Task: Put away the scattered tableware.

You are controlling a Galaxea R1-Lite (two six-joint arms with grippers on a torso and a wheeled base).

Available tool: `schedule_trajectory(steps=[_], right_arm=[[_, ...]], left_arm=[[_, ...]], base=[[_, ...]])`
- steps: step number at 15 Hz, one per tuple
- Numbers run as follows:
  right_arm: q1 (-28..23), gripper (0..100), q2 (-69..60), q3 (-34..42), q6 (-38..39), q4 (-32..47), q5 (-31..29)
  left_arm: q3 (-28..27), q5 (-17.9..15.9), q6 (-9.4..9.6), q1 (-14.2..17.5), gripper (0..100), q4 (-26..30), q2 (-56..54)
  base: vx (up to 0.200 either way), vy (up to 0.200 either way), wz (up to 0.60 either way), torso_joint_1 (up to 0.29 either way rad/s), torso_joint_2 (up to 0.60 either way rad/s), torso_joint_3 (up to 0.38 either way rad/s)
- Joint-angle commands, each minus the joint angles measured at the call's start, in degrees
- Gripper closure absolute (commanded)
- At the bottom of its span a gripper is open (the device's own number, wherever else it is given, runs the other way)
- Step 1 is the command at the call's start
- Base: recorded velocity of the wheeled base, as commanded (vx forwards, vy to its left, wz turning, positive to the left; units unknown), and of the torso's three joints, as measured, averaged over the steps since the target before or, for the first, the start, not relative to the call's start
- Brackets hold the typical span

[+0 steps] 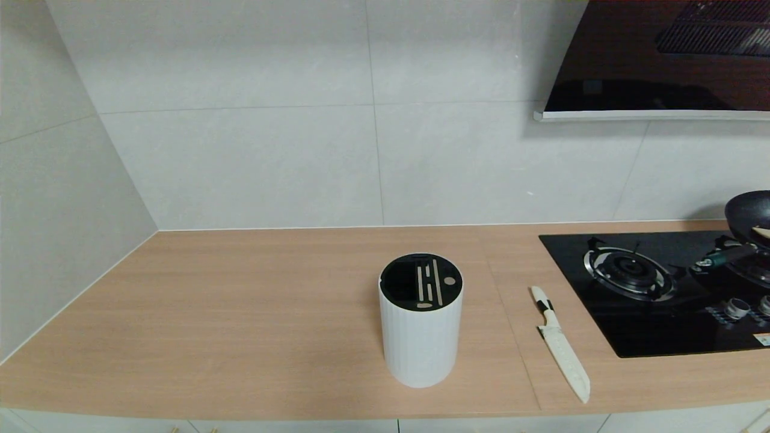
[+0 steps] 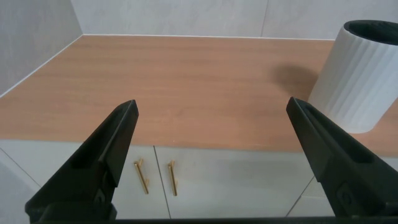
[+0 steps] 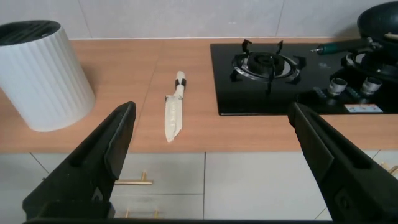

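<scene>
Cream knife [image 3: 173, 115] well ahead of right gripper [image 3: 211, 109]

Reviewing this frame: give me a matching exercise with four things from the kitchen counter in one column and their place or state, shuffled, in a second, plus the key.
Column 1
1. knife
2. white holder
3. pan
4. left burner

Column 2
A. stands upright mid-counter, nothing sticking out of its slots
B. bare, nothing on it
C. lies flat on the wood between the white holder and the hob
D. sits at the hob's far right

Pairs: 1-C, 2-A, 3-D, 4-B
</scene>
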Motion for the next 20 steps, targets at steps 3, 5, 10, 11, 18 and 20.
schedule_trajectory(steps=[3, 5, 10, 11, 18, 20], right_arm=[[1.1, 0, 11.7, -15.2, -0.3, 0.7, 2.0], [1.7, 0, 25.6, -21.5, -0.2, 0.6, 6.1], [5.9, 0, 60.4, -32.5, -0.5, -3.7, 5.4], [8.0, 0, 65.9, -33.9, -0.4, -5.0, 4.1], [8.9, 0, 92.8, -39.6, 0.0, -14.0, 3.2], [8.8, 0, 100.0, -39.5, 0.1, -18.4, 2.3]], left_arm=[[0.0, 0.0, 0.01, 0.0, 0, 0.0, 0.1], [0.0, 0.0, 0.01, 0.0, 0, 0.0, 0.1], [0.0, 0.0, 0.01, 0.0, 0, 0.0, 0.1], [0.0, 0.0, 0.01, 0.0, 0, 0.0, 0.1], [0.0, 0.0, 0.01, 0.0, 0, 0.0, 0.1], [0.0, 0.0, 0.10, 0.0, 0, 0.0, 0.1]], base=[[0.000, 0.000, 0.00, 0.000, 0.00, 0.000], [0.000, 0.000, 0.00, 0.000, 0.00, 0.000], [0.000, 0.000, 0.00, 0.000, 0.00, 0.000], [0.000, 0.000, 0.00, 0.000, 0.00, 0.000], [0.000, 0.000, 0.00, 0.000, 0.00, 0.000], [0.000, 0.000, 0.00, 0.000, 0.00, 0.000]])
